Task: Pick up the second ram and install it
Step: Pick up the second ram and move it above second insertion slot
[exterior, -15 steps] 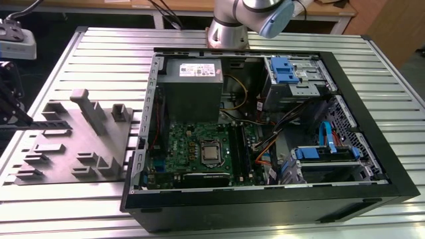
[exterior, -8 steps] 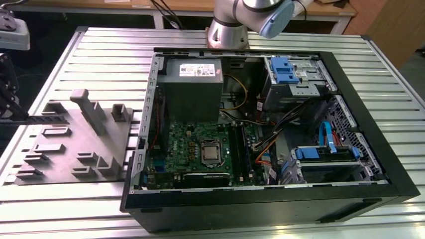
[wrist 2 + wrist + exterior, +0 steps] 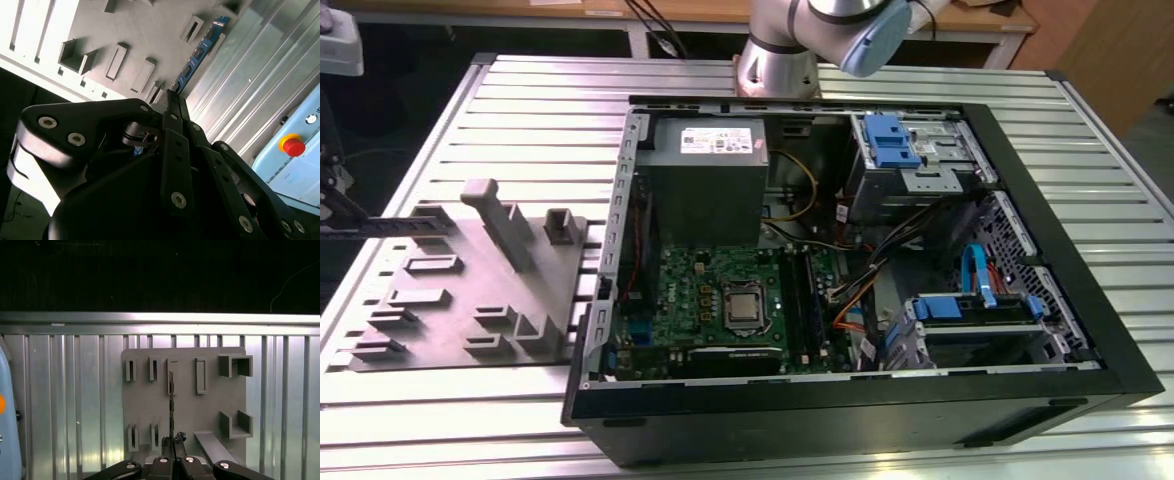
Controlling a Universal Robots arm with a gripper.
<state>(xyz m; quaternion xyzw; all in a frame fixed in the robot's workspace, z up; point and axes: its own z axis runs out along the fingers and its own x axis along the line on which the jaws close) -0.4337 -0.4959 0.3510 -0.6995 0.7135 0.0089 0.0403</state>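
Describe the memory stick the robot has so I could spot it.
Find the grey moulded tray on the ribbed metal table, beside the open computer case. At the tray, the tool is shut on the second ram: a thin blue circuit-board strip with small black chips, unlike the tray's plain grey plastic ribs.

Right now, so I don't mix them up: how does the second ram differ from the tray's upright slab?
The second ram is a thin blue board carrying black chips; the upright slab is thicker plain grey plastic. The ram sits clamped in the gripper; the slab stands on the tray. Both are long and narrow.
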